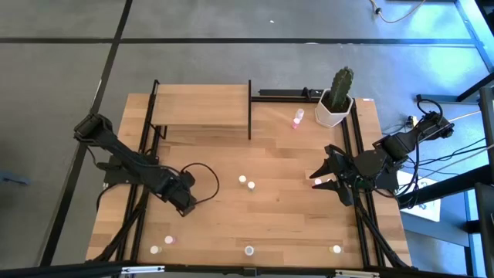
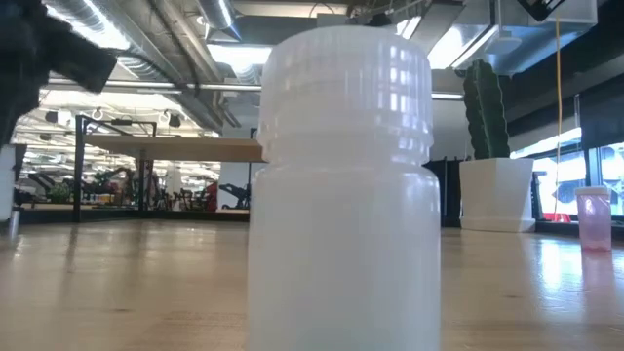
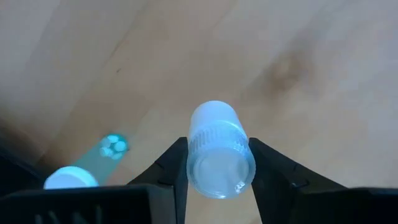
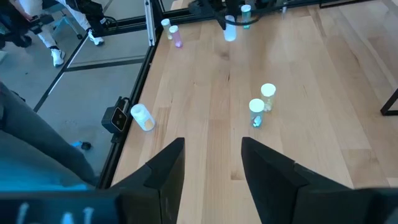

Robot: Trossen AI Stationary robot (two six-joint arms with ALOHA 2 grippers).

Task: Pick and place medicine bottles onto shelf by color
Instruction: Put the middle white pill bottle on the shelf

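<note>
Bottle: small translucent white plastic medicine bottle (image 3: 216,149) with ribbed cap, lying between the left tool's fingers (image 3: 168,171), near the worktop's (image 1: 285,224) front-left, well apart from the light-wood shelf with black posts (image 1: 201,106).
Left tool (image 1: 185,198): fingers touch both sides of the bottle, clamped on it.
Handling: likely light, stiff, smooth and slippery; grip the body below the cap.
Right tool (image 4: 210,165): fingers apart, empty, waiting near the white cactus pot (image 1: 333,110).
</note>
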